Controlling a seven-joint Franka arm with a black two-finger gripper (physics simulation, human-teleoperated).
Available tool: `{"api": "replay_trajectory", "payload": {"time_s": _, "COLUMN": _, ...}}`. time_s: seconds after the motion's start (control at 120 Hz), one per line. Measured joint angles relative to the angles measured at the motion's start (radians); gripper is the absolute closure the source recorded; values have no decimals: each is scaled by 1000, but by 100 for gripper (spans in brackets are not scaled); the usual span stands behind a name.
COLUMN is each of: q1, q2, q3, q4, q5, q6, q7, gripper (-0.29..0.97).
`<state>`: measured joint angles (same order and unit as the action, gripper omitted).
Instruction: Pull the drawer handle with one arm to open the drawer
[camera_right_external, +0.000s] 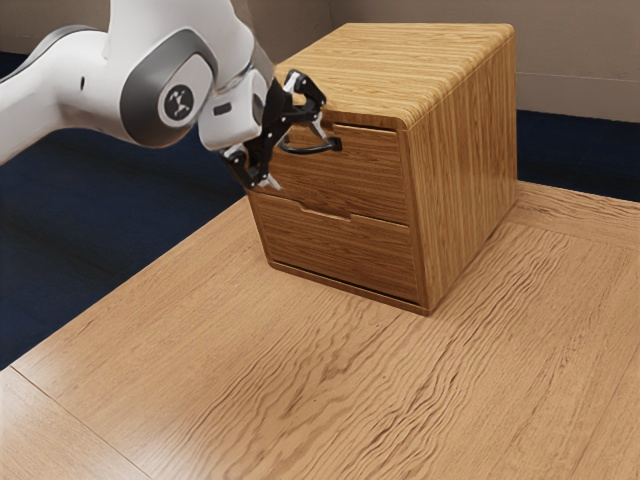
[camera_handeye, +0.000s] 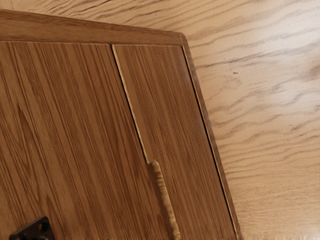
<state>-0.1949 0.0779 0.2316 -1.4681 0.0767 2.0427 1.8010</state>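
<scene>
1. One wooden cabinet (camera_right_external: 455, 130) stands on the worktop (camera_right_external: 350, 400), toward its far side. It is upright, with its front turned to the exterior view's left.
2. The cabinet has two drawers, one above the other: the upper drawer (camera_right_external: 365, 175) and the lower drawer (camera_right_external: 340, 248).
3. There are two handles, one on each drawer. The upper drawer carries a black loop handle (camera_right_external: 312, 150). The lower drawer has a slim wooden pull (camera_right_external: 325, 213) along its top edge.
4. One white arm (camera_right_external: 150, 85) comes in from the exterior view's upper left. Its single black end effector (camera_right_external: 295, 148) is right at the upper drawer's front.
5. The end effector's two fingers are spread wide, one above the black loop handle and one below it. The handle lies between them and is not pinched.
6. The upper drawer's front sits about level with the cabinet's face, with a thin dark line under the cabinet's top.
7. In the wrist view the two drawer fronts lie side by side with one seam between them. The wooden pull (camera_handeye: 165, 200) sits on that seam, and a small black piece (camera_handeye: 32, 231) shows at the picture's edge.
8. Dark blue floor (camera_right_external: 100, 230) lies beyond the worktop.
</scene>
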Motion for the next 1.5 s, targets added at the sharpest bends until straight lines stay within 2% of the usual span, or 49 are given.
{"api": "replay_trajectory", "payload": {"time_s": 0.417, "q1": 2, "q2": 4, "q3": 21, "q4": 23, "q5": -1, "q6": 4, "q7": 13, "gripper": 0}}
{"api": "replay_trajectory", "payload": {"time_s": 0.633, "q1": 1, "q2": 53, "q3": 23, "q4": 23, "q5": -1, "q6": 6, "q7": 16, "gripper": 0}}
{"api": "replay_trajectory", "payload": {"time_s": 1.217, "q1": 41, "q2": 98, "q3": 31, "q4": 25, "q5": -2, "q6": 34, "q7": 17, "gripper": -1}}
{"api": "replay_trajectory", "payload": {"time_s": 1.5, "q1": 36, "q2": 31, "q3": 31, "q4": -67, "q5": -2, "q6": 50, "q7": 16, "gripper": 1}}
